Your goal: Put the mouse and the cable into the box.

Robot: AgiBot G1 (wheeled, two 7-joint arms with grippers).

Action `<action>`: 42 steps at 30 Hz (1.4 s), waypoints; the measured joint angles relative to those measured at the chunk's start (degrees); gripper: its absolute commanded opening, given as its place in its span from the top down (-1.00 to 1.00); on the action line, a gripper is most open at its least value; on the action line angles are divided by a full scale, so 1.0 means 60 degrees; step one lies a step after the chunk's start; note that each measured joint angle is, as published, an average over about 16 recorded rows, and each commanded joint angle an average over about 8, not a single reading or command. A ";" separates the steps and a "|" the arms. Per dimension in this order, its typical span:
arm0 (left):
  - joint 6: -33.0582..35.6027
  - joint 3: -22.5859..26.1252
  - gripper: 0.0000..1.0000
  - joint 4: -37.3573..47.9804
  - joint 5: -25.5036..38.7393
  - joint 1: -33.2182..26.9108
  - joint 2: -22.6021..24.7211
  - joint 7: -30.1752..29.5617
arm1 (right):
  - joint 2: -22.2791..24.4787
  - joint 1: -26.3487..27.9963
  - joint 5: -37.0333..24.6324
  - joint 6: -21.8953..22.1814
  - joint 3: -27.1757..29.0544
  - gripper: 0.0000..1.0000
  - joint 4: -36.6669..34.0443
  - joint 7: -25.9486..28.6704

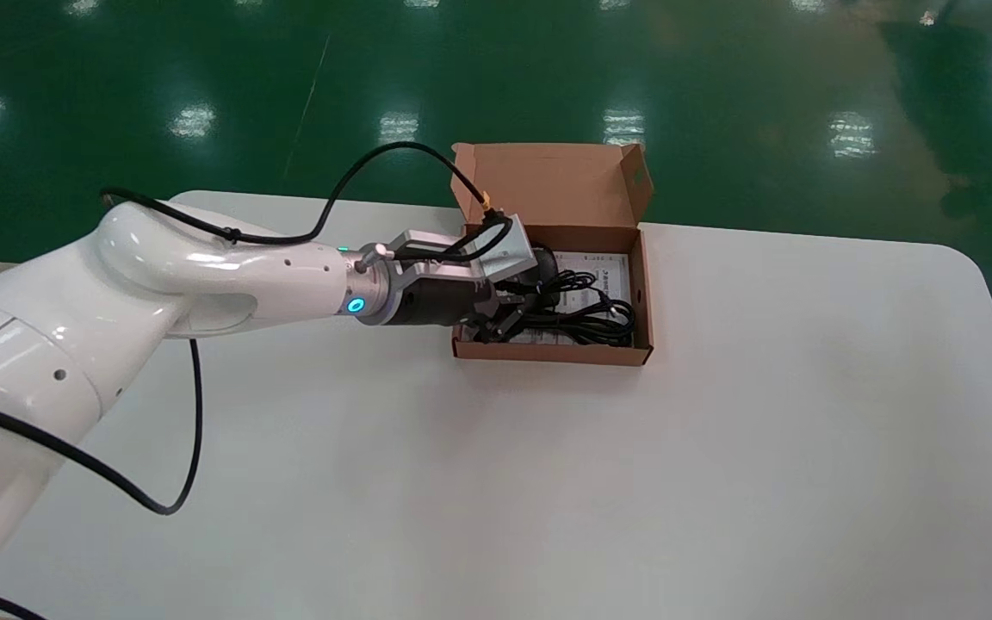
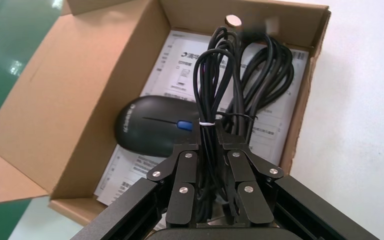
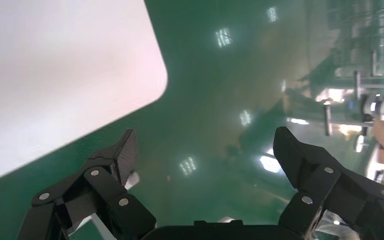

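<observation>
Left wrist view: the cable (image 2: pixel 240 75), a looped bundle cinched by a white tie, reaches into the box (image 2: pixel 80 100) beside the mouse (image 2: pixel 155 125) lying inside. The left gripper (image 2: pixel 211 145) is clenched on the bundle at the tie, probably the firmest hold, since the loops look light and floppy. The right gripper (image 3: pixel 206 140) is parked, spread wide, beyond the table (image 3: pixel 55 75).

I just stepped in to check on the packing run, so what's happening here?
The left tool is shut on the tied black cable, whose loops are down in the open cardboard box on the white table. The black mouse already lies in the box on a printed leaflet. The cable is not yet released. The right tool is open and idle, past the table's edge over the green floor.
</observation>
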 measured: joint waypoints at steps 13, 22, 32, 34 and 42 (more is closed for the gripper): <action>0.0034 0.0084 -1.00 -0.0342 -0.0053 0.0024 -0.0148 -0.0354 | 0.0001 -0.0143 0.0182 -0.0182 0.0095 -1.00 0.0086 0.0194; 0.0738 -0.0864 -1.00 -0.1166 -0.0356 0.0588 -0.0862 -0.0607 | 0.0010 -0.1100 0.1042 -0.0438 0.0484 -1.00 0.1208 0.1004; 0.1914 -0.2417 -1.00 -0.2556 -0.0863 0.1535 -0.2060 -0.1046 | 0.0034 -0.2868 0.2632 -0.0921 0.1201 -1.00 0.3285 0.2506; 0.2148 -0.2726 -1.00 -0.2833 -0.0964 0.1724 -0.2298 -0.1134 | 0.0039 -0.3222 0.2950 -0.1018 0.1345 -1.00 0.3700 0.2807; 0.3093 -0.3973 -1.00 -0.3949 -0.1371 0.2484 -0.3260 -0.1487 | 0.0058 -0.4652 0.4235 -0.1409 0.1925 -1.00 0.5379 0.4021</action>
